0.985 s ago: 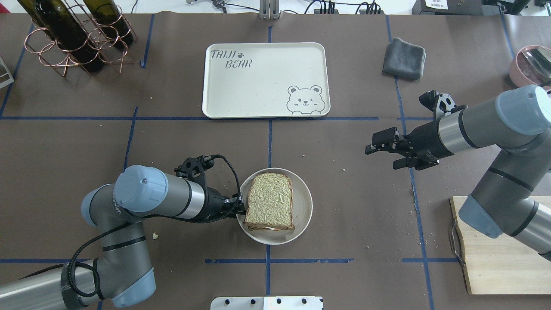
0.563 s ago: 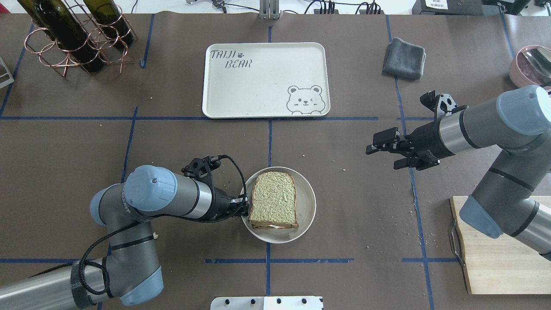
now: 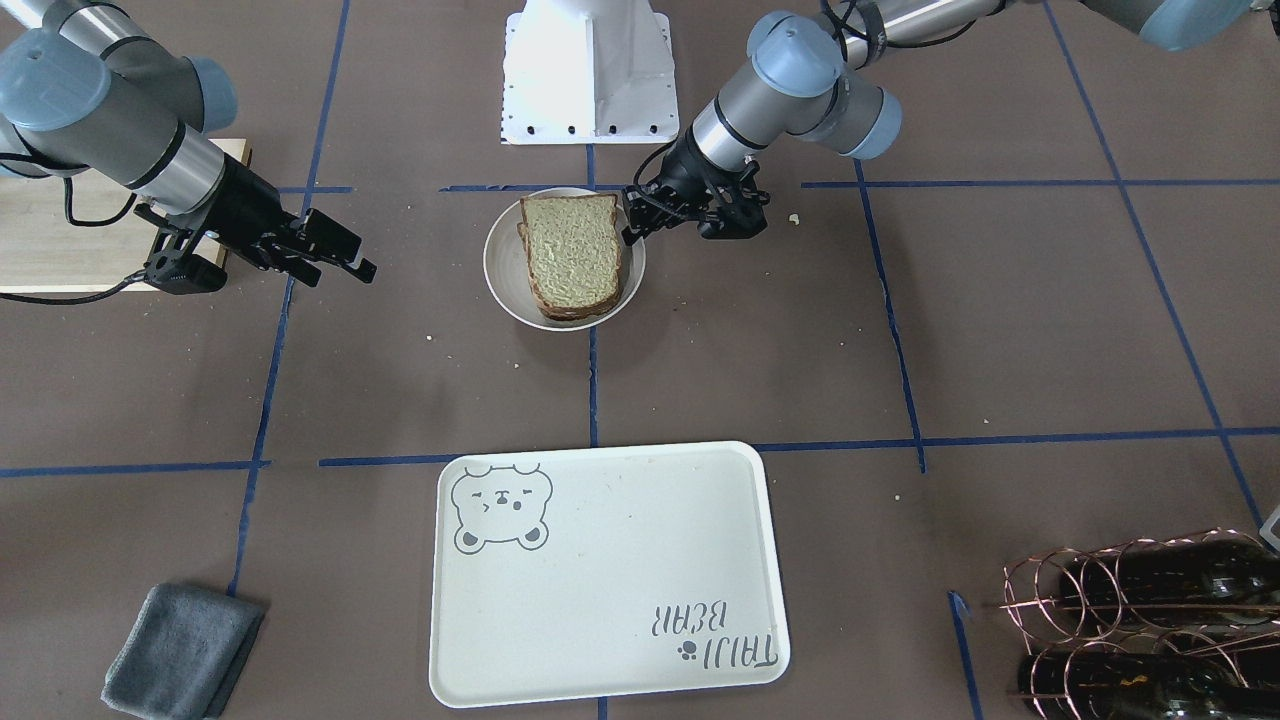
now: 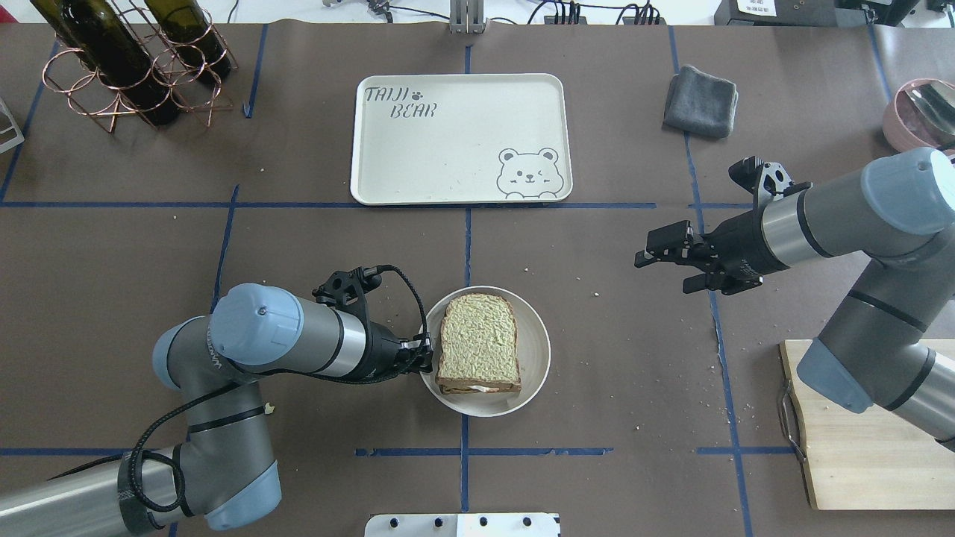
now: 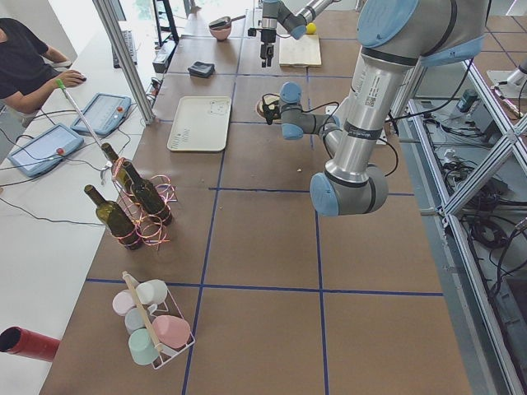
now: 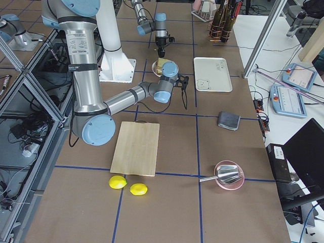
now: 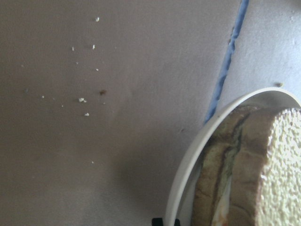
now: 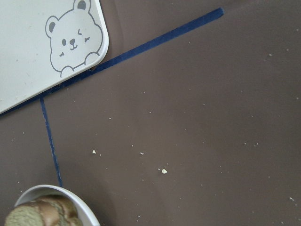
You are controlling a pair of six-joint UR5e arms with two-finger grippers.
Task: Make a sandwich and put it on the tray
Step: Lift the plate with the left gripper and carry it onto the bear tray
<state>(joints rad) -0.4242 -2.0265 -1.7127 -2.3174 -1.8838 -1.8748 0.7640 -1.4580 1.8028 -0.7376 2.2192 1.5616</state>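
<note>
The sandwich (image 4: 478, 353), two tan bread slices with a white sliver of egg between them, lies on a round beige plate (image 4: 539, 350) at the table's near middle. The yolk is hidden. My left gripper (image 4: 427, 362) is shut on the plate's left rim; it also shows in the front view (image 3: 635, 215), and the left wrist view shows the rim (image 7: 188, 165) and the sandwich's edge (image 7: 244, 169). My right gripper (image 4: 664, 262) is open and empty, held above the table to the right of the plate. The cream bear tray (image 4: 462, 138) lies empty at the far middle.
A grey folded cloth (image 4: 701, 101) lies right of the tray. A copper rack with wine bottles (image 4: 134, 63) stands at the far left. A wooden cutting board (image 4: 858, 440) lies at the near right, a pink bowl (image 4: 918, 112) at the far right. Crumbs dot the brown paper.
My left gripper has moved the plate with the sandwich a little to the right and away from the robot. The right arm has barely moved.
</note>
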